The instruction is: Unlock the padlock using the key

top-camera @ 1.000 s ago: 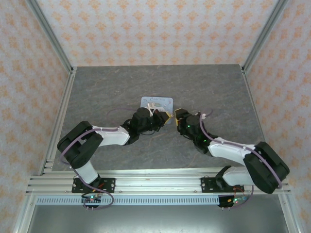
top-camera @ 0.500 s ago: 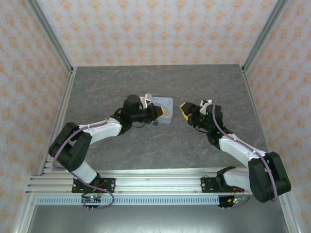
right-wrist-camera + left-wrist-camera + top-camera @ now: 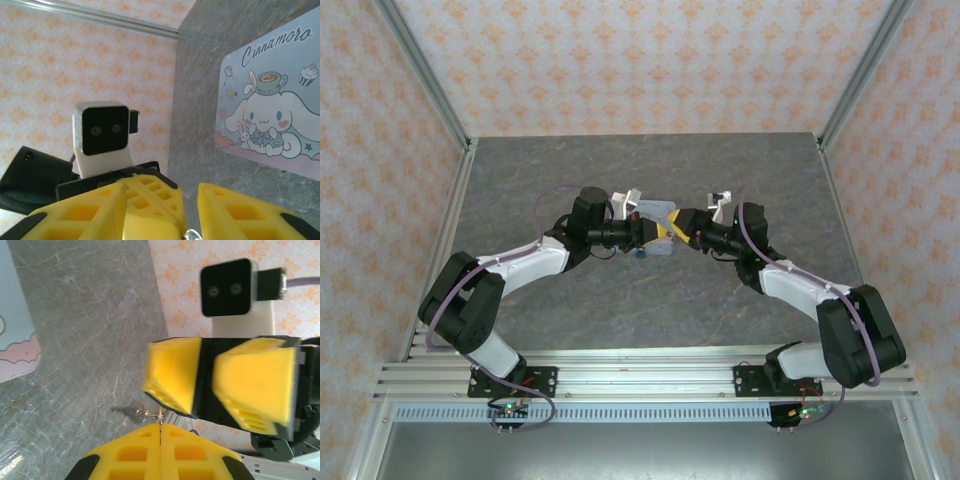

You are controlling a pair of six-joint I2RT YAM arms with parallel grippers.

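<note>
**A:** Top view first. Where's everything?
**B:** Arms meet at frame centre. Left gripper [image 3: 660,229] and right gripper [image 3: 681,222] are tip to tip over the pale blue tin [image 3: 662,208] on the grey table [image 3: 570,170]. Padlock [image 3: 640,253] lies on the table just below the left gripper, beside the tin's lower edge. Touching or not, can't tell.

**A:** Left wrist cam?
**B:** Left gripper [image 3: 161,427] at bottom, yellow fingers [image 3: 130,455] pressed tight together. A small metal ring [image 3: 148,413] pokes out at the seam, pinched there, w/ a blurred grey key [image 3: 122,409] hanging off it to the left. Right gripper [image 3: 206,377] sits centre-right, pads facing the lens, its wrist camera [image 3: 230,287] above. Tin corner [image 3: 15,340] at upper left.

**A:** Right wrist cam?
**B:** Right gripper [image 3: 161,187] at bottom, fingers [image 3: 75,215] spread apart, nothing clamped. Left gripper's tip [image 3: 152,200] sits between them. Ring glints at the bottom edge. Cartoon tin lid [image 3: 270,110] at right, left arm's camera [image 3: 102,132] centre-left.
</note>
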